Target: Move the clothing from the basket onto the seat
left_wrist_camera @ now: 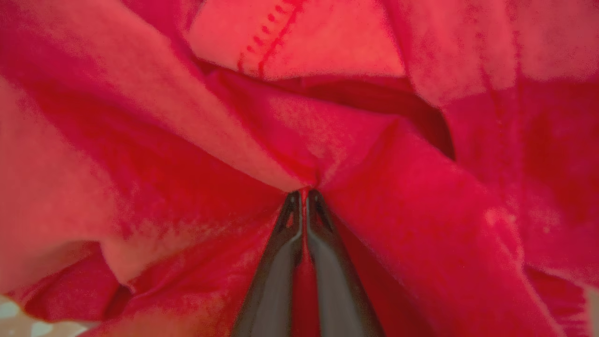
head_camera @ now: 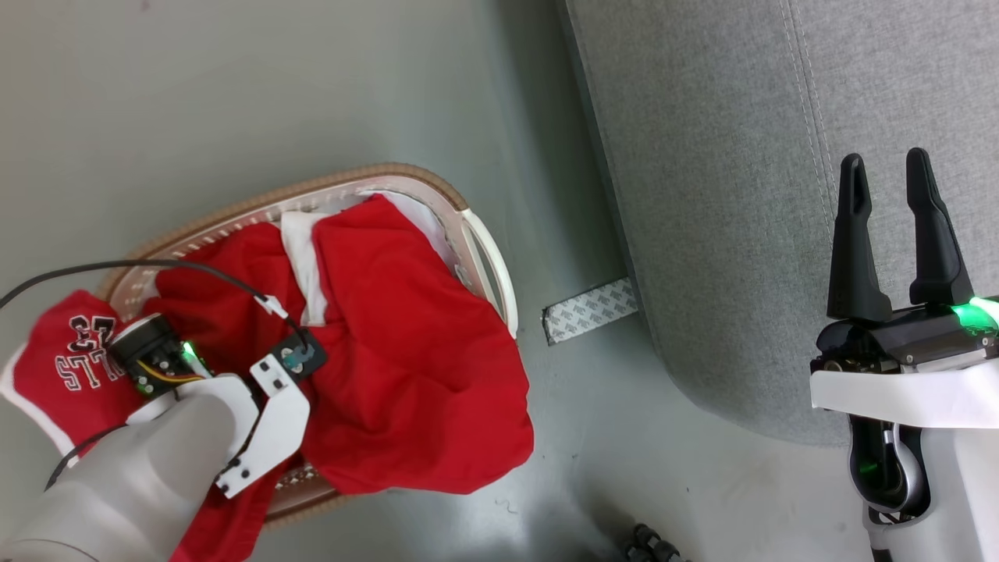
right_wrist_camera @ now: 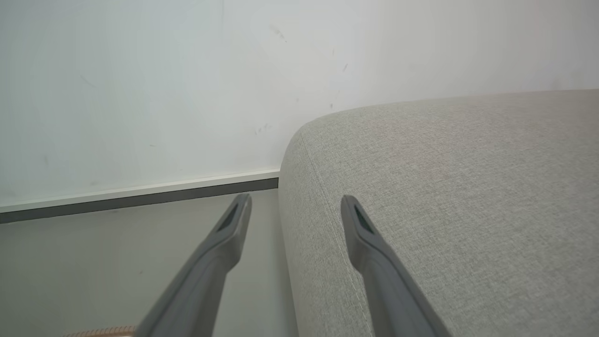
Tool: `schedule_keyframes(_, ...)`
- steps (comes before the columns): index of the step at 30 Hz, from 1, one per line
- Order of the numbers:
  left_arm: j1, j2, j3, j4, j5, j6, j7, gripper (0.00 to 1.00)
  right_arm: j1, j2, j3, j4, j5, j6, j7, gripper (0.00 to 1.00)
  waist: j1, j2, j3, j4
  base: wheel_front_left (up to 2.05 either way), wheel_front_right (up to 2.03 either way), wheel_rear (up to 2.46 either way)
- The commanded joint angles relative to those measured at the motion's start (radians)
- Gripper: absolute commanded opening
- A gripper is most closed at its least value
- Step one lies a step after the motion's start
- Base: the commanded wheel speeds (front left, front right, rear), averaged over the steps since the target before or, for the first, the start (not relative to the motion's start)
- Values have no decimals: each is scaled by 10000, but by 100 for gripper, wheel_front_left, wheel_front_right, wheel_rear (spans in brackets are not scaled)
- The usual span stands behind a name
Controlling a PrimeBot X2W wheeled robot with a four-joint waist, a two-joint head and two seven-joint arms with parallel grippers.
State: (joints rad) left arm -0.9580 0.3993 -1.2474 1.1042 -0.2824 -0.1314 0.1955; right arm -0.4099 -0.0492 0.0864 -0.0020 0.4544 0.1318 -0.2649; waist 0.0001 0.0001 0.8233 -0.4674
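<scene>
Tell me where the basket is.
Head view, lower left: the basket sits on the floor left of the seat, heaped with clothing.

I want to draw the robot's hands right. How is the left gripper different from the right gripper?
The left gripper is pinched shut on a fold of the red clothing; the right gripper is open and holds nothing. The left gripper is down in the pile in the basket; the right gripper hangs at the edge of the grey seat. Both have two long dark fingers.
</scene>
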Motion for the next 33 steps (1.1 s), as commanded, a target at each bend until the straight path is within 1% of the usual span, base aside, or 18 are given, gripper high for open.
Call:
schedule_keyframes(1,-68,137,-92,-3,-235,21,-111,0,-142,-22,-29,65,-116,-21,8,100,-1,-1,-77,43,0,0,0)
schedule_keyframes(4,25,93,-205,1,-348,21,-369,0,-157,-23,-132,147,-162,-21,8,100,-1,-1,-393,136,0,0,0)
schedule_keyframes(6,186,-33,-256,45,-465,21,-588,0,-148,-23,-193,176,-252,-21,8,100,-1,-1,-725,235,0,0,0)
schedule_keyframes(14,658,-954,-246,241,-1297,21,-2089,0,232,-26,-476,410,-865,-21,8,100,-1,-1,-2673,868,0,0,0)
schedule_keyframes(20,1149,-1860,289,151,-2301,21,-3495,0,752,-30,-730,687,-1448,-21,8,100,-1,-1,-4398,1626,0,0,0)
schedule_keyframes(25,1576,-2339,997,-108,-3170,31,-4276,0,1279,-33,-828,948,-1781,-21,8,100,-1,-1,-5609,2242,0,0,0)
schedule_keyframes(30,2123,-2394,1739,-918,-3715,208,-4590,0,1786,-31,-869,1180,-1974,-21,8,100,-1,-1,-6616,2783,0,0,0)
schedule_keyframes(33,2382,-2230,2382,-2019,-3908,373,-4600,0,2052,-31,-839,1274,-2004,-21,8,100,-1,-1,-7128,3079,0,0,0)
